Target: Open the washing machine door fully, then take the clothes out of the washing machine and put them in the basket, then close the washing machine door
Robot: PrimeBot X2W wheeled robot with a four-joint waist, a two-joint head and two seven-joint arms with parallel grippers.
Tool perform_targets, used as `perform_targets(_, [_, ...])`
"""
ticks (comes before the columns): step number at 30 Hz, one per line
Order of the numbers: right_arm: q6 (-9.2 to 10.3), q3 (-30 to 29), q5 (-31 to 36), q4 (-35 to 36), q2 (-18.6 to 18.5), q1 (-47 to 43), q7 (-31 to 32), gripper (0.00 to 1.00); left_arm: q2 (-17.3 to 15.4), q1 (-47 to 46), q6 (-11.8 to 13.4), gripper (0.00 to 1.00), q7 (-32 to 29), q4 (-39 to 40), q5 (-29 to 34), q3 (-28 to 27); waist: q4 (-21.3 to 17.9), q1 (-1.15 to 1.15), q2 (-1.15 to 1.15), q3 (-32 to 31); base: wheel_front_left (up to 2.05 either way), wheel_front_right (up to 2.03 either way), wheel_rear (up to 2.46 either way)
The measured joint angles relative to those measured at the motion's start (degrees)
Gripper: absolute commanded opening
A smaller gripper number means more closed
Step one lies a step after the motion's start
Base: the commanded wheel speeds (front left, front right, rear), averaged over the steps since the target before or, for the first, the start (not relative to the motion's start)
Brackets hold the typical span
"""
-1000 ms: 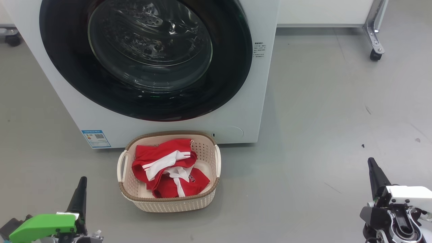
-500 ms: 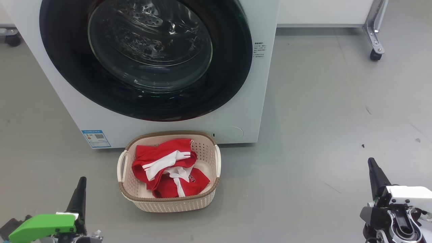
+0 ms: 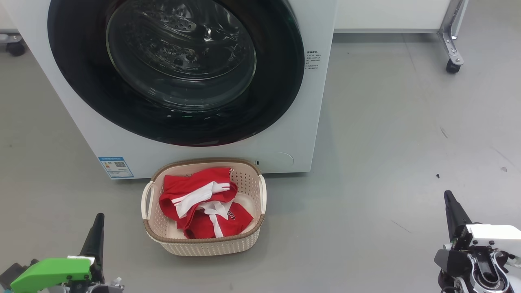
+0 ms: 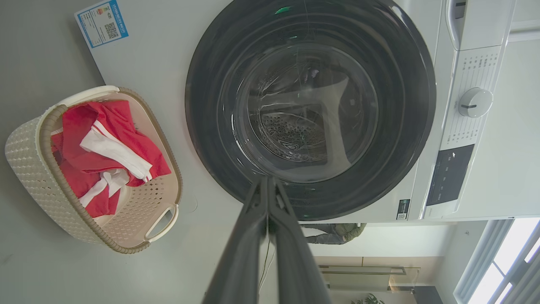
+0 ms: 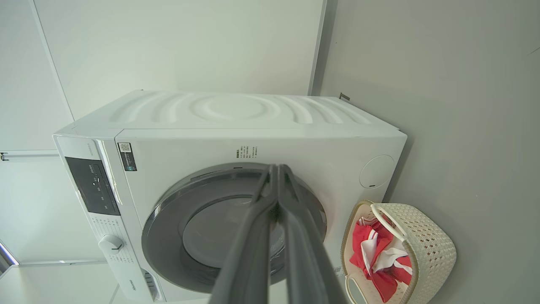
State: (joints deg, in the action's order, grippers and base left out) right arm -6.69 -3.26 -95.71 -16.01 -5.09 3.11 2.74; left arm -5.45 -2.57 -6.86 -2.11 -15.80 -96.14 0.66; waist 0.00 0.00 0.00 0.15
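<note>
The white washing machine (image 3: 303, 122) (image 4: 168, 55) (image 5: 236, 126) stands ahead with its round black-rimmed door (image 3: 175, 69) (image 4: 310, 109) (image 5: 234, 228) closed flat against the front. Through the glass I see a bare steel drum. On the floor just before it sits the cream basket (image 3: 211, 244) (image 4: 29, 147) (image 5: 426, 240), holding the red clothes (image 3: 203, 203) (image 4: 109, 143) (image 5: 379, 257) with white stripes. My left gripper (image 3: 98, 217) (image 4: 267, 181) is shut and empty at the lower left, well back from the basket. My right gripper (image 3: 447, 195) (image 5: 276, 169) is shut and empty at the lower right.
Grey floor spreads to the right of the machine. A metal leg with a caster (image 3: 452, 65) stands at the back right, another wheel (image 3: 15, 49) at the far left. The machine's control panel with a dial (image 4: 474, 102) lies beyond the door.
</note>
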Motion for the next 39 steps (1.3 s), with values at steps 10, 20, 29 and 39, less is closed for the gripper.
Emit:
perform_targets(10, [-0.27, -0.03, 0.01, -0.05, 0.01, 0.01, 0.00, 0.00, 0.02, -0.09, 0.00, 0.00, -0.09, -0.04, 0.00, -0.05, 0.00, 0.00, 0.00, 0.00, 0.00, 0.00, 0.00])
perform_targets(20, [-0.27, -0.10, 0.01, -0.07, 0.02, 0.02, 0.07, 0.00, 0.03, -0.12, -0.01, 0.00, -0.10, -0.08, 0.00, -0.15, 0.00, 0.00, 0.00, 0.00, 0.00, 0.00, 0.00])
perform_targets(29, [-0.27, -0.13, 0.01, -0.05, 0.03, 0.02, 0.07, 0.00, 0.04, -0.14, -0.01, 0.00, -0.10, -0.09, 0.00, -0.21, 0.00, 0.00, 0.00, 0.00, 0.00, 0.00, 0.00])
perform_targets(39, [-0.29, -0.22, 0.01, -0.04, 0.05, 0.02, 0.07, 0.00, 0.08, -0.18, -0.01, 0.00, -0.34, -0.09, 0.00, -0.29, 0.00, 0.00, 0.00, 0.00, 0.00, 0.00, 0.00])
